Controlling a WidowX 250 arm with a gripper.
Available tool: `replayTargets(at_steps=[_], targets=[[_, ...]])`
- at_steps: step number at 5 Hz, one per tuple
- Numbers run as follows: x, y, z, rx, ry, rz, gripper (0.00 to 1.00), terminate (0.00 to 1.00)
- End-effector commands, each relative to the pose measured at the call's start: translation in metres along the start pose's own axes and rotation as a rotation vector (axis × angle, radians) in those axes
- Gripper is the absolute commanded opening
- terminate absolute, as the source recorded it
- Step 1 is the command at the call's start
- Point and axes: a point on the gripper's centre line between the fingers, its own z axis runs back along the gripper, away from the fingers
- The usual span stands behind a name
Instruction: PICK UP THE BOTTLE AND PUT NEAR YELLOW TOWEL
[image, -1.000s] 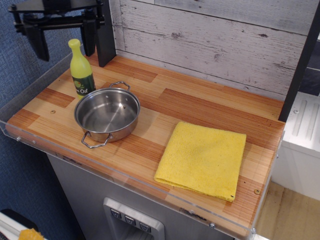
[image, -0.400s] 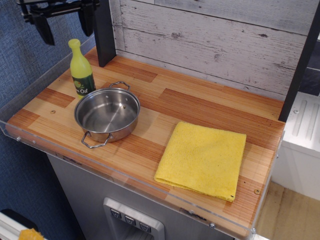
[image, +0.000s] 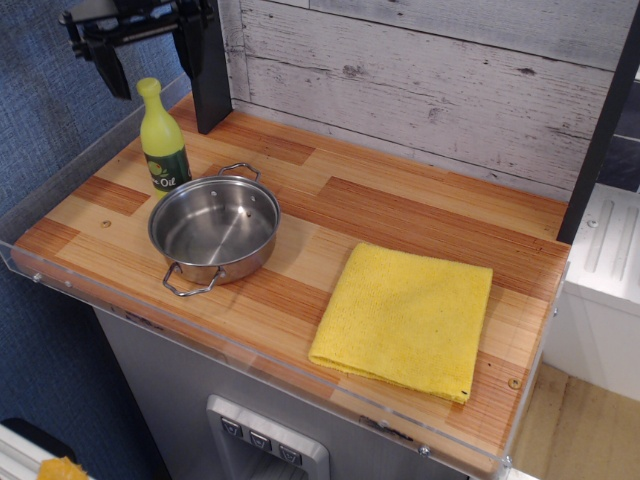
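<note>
Though partly cropped, hand (image: 150, 75) above bottle (image: 162, 140)

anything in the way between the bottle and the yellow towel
Yes. The steel pot stands right beside the bottle, on the straight line toward the yellow towel. Lifting the bottle over it should clear it. Between pot and towel the wooden counter is bare.

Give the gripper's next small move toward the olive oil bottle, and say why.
Probably lower the black gripper straight down around the neck of the small yellow-green plastic bottle. The fingers are spread, hanging above and slightly behind its cap, and the bottle stands upright and ungrasped beside the round steel pot, far from the folded yellow towel.
</note>
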Motion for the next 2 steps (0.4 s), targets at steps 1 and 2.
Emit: replayTargets(at_steps=[1, 2], targets=[[0.0116, 0.0037, -0.0008, 0.034, 0.009, 0.002, 1.0, 0.0], [0.0121, 0.0037, -0.0014, 0.036, 0.004, 0.017, 0.0, 0.0]])
